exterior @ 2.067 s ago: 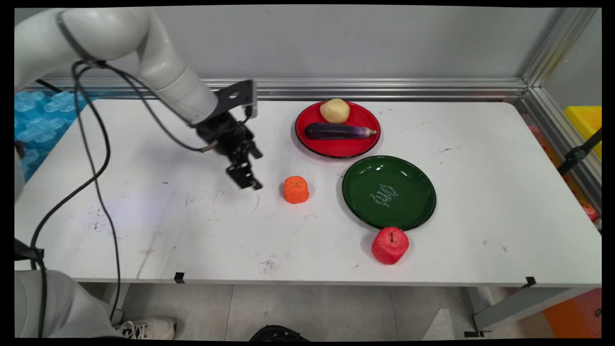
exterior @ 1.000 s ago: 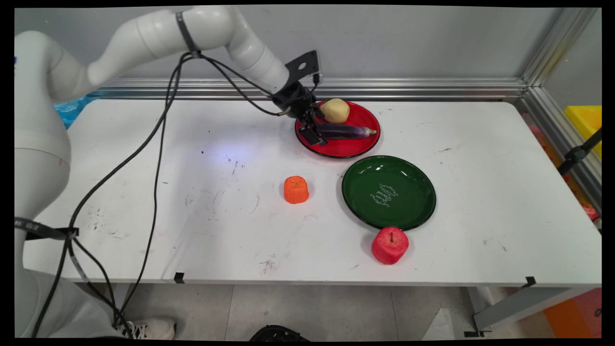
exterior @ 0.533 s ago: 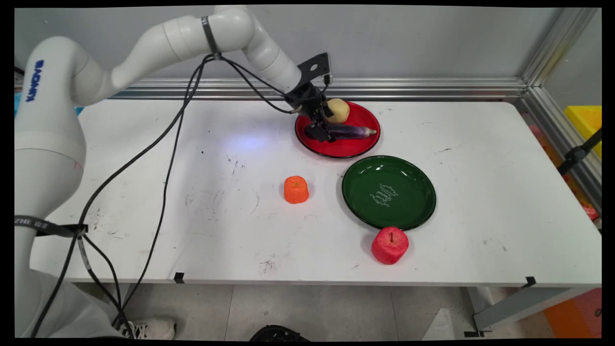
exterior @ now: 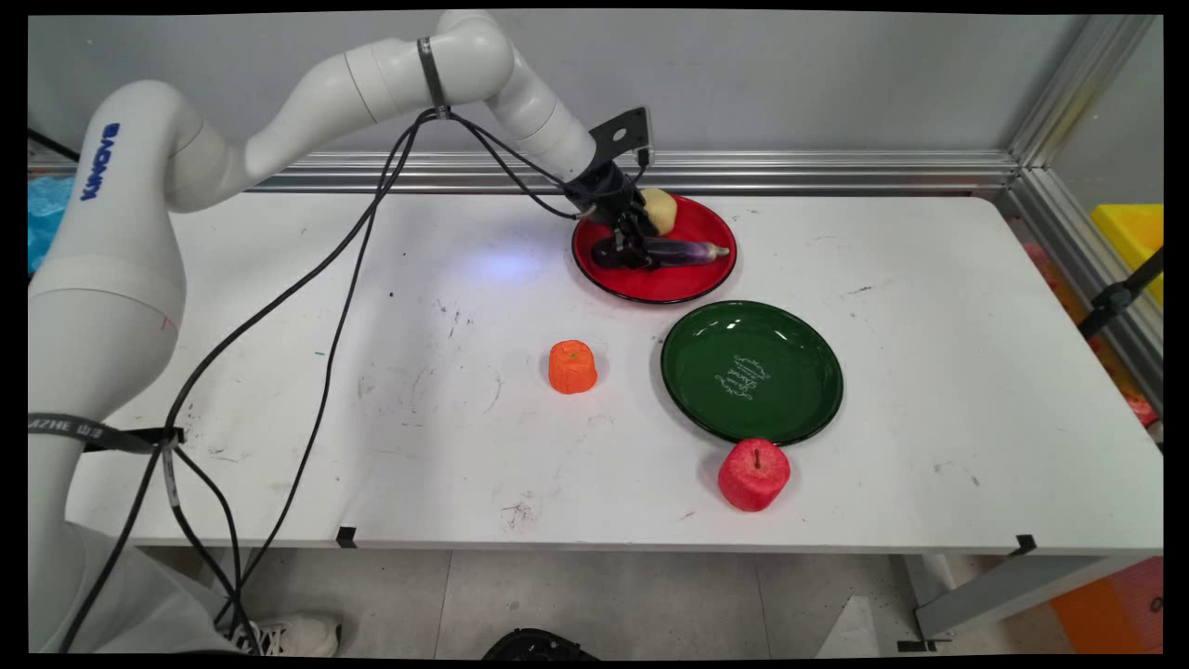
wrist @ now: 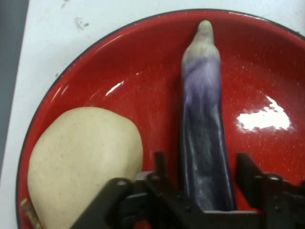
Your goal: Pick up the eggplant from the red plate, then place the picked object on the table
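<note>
Here the arm reaches from the left, bent down over the red plate [exterior: 692,283] at the table's [exterior: 929,325] far side, jaws spread either side of the eggplant [wrist: 205,138] (not closed), the potato [wrist: 83,160] just beside it.

Red plate [exterior: 692,283] with dark rim; purple eggplant [wrist: 204,133], pale green tip; beige potato [wrist: 81,157]; green plate [exterior: 799,372], white script; orange fruit [exterior: 573,366]; red apple [exterior: 753,475]; white scuffed surface [exterior: 929,307]; black gripper [wrist: 202,188].
</note>
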### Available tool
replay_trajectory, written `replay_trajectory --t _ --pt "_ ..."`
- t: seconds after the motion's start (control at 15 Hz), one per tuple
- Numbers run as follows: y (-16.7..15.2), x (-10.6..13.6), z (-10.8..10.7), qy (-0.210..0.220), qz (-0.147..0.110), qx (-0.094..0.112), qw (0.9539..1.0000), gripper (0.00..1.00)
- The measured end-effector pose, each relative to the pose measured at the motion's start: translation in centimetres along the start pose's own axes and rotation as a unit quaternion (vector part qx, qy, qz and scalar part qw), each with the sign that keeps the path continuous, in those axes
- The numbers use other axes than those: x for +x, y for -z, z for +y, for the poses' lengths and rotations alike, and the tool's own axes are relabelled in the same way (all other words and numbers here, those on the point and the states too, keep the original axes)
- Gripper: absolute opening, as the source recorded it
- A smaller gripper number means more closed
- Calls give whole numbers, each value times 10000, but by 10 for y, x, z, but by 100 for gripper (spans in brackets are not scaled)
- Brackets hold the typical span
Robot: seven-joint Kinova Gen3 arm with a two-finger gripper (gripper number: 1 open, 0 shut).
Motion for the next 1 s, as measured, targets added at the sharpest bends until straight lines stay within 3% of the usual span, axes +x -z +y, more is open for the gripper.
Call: replay_trajectory --t 0.6,1.0 --pt "2 9 -1 -83 25 -80 9999 0" --pt "28 22 12 33 58 -7 10000 0"
